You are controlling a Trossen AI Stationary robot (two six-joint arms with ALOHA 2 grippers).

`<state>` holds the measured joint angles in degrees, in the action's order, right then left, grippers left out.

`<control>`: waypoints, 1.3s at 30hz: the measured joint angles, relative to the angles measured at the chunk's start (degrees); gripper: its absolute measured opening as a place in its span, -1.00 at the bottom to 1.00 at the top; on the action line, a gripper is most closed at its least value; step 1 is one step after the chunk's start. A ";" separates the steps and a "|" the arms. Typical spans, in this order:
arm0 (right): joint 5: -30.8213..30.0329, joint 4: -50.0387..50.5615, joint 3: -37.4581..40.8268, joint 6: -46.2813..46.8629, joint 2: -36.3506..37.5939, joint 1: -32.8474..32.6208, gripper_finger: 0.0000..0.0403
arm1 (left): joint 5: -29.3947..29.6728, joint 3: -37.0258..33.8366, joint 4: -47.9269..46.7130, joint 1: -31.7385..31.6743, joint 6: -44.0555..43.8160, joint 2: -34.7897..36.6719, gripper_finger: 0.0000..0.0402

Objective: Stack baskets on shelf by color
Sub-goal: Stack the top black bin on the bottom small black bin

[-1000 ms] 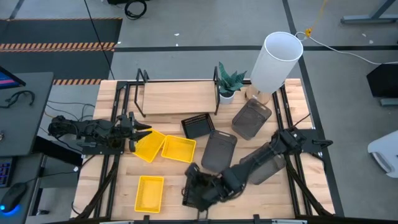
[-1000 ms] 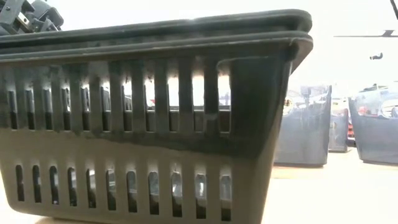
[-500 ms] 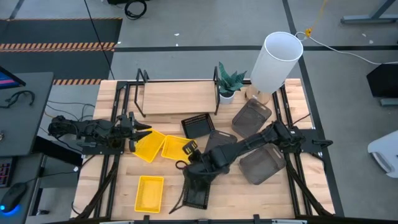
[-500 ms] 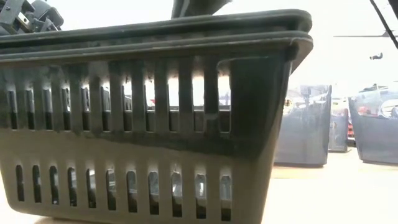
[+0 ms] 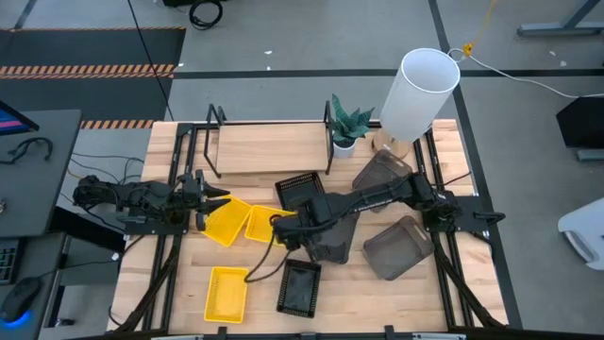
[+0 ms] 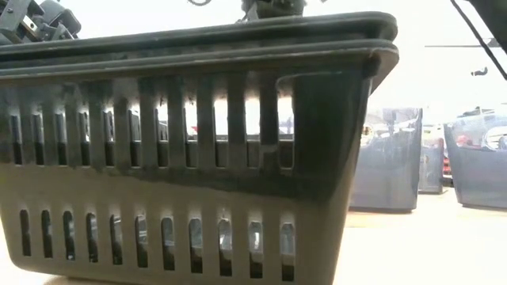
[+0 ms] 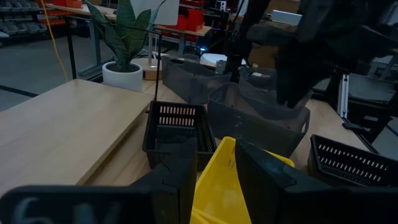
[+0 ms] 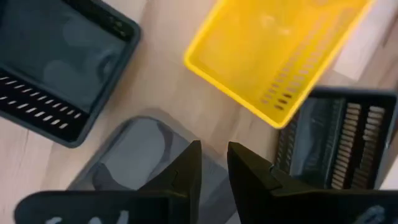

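three yellow baskets (image 5: 271, 226), slotted walls; left gripper (image 5: 209, 199) hovers above one.

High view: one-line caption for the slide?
Left gripper hovers above a yellow basket; right gripper hovers among loose yellow, black and grey baskets in front of the bare shelf.

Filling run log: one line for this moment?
left gripper: empty, above yellow basket | right gripper: empty, above grey basket | shelf: bare

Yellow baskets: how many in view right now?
3. One below the left pincer, one beside it mid-table, one near the front edge. None on the shelf.
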<state>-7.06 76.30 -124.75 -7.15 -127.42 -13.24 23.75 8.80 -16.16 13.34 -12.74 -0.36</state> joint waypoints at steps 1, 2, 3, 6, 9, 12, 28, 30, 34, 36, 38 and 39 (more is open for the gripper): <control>0.11 0.34 0.00 0.12 0.00 0.48 -0.59 | 0.00 0.00 0.01 0.00 0.00 0.00 -0.42; 0.13 0.68 0.00 0.12 0.00 0.93 -0.59 | 0.00 0.00 0.00 0.02 -0.01 0.00 -0.42; 0.24 0.92 0.00 0.11 0.00 1.41 -0.59 | 0.00 0.00 0.00 0.00 -0.01 0.00 -0.42; 0.76 0.93 0.00 -0.63 0.00 2.94 -0.57 | 0.00 0.00 0.00 0.00 -0.01 0.00 -0.42; 0.89 0.88 0.00 -2.18 0.00 4.68 -0.52 | 0.00 0.00 0.00 0.01 0.00 0.00 -0.42; 1.99 -0.06 0.00 -3.19 0.00 6.63 -0.44 | 0.00 0.00 0.01 0.02 0.01 0.00 -0.42; 4.75 -2.46 2.98 -7.08 -0.02 13.48 -0.07 | 0.00 0.00 0.02 0.00 0.01 0.00 -0.42; 5.10 -3.44 4.23 -7.45 -0.04 13.84 -0.08 | 0.00 0.00 0.01 0.01 -0.01 0.00 -0.42; 5.11 -5.28 6.46 -8.07 -0.04 14.44 -0.10 | 0.00 0.00 0.00 0.01 0.00 0.00 -0.42; 5.08 -7.67 7.90 -8.35 -0.04 14.62 -0.10 | 0.00 0.00 0.02 0.00 0.01 0.00 -0.42; 5.01 -8.58 9.08 -8.90 -0.04 14.63 -0.11 | 0.00 0.00 0.01 0.00 0.00 0.00 -0.42; 5.04 -8.95 9.57 -9.30 -0.04 14.63 -0.11 | 0.00 0.00 0.02 0.00 0.01 0.00 -0.42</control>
<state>-2.02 67.35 -115.18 -16.45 -127.46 1.39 23.75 8.80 -16.14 13.34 -12.73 -0.36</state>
